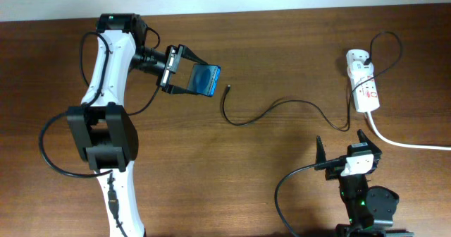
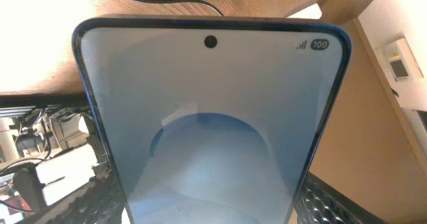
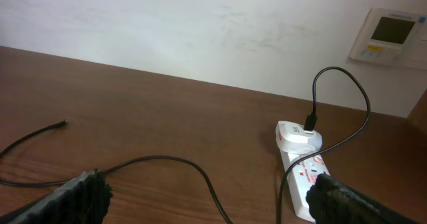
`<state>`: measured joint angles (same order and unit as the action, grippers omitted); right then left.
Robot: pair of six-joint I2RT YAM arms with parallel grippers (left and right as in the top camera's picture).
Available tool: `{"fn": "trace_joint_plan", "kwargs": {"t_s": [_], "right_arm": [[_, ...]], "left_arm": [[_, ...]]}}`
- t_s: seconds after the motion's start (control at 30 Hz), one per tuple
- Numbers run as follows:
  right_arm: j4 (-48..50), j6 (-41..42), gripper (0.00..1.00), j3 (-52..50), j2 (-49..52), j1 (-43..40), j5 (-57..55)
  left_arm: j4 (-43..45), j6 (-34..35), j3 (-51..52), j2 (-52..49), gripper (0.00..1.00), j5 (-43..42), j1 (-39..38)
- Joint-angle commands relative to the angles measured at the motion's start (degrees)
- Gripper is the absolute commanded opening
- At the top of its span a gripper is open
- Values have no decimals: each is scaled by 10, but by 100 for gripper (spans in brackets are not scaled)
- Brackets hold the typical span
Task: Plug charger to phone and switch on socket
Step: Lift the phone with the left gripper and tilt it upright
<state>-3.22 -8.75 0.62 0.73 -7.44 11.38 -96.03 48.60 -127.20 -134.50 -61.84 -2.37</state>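
My left gripper [image 1: 189, 80] is shut on the phone [image 1: 207, 80] and holds it tilted above the table at the upper left; its blue screen fills the left wrist view [image 2: 213, 124]. The charger cable [image 1: 282, 108] lies on the table, its plug tip [image 1: 229, 90] just right of the phone and apart from it. It runs right and up to a white adapter in the socket [image 1: 363, 89], a white power strip at the upper right. My right gripper [image 1: 343, 147] is open and empty near the front right, with the cable [image 3: 167, 163] and socket [image 3: 301, 174] before it.
The thick white cord [image 1: 409, 142] runs from the power strip off the right edge. Black robot cables [image 1: 289, 195] loop near the right arm's base and beside the left arm [image 1: 49, 152]. A wall thermostat [image 3: 390, 36] shows behind the table.
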Motion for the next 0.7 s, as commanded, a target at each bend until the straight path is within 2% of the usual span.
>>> {"fn": "trace_joint_plan", "kwargs": {"t_s": [0.0,0.5,0.6,0.67], "right_arm": [[-3,7,98,-3,-3,4,-5],[0,10,98,-3,-3,3,21],[0,61,98,-3,-3,3,22],[0,63,98,-3,-3,3,26]], "left_arm": [[-3,-7,-12,3,0,-9,3],[-7,1,-12,4,0,-9,3],[-7,1,-12,4,0,-9,3],[-7,1,-12,4,0,-9,3]]}}
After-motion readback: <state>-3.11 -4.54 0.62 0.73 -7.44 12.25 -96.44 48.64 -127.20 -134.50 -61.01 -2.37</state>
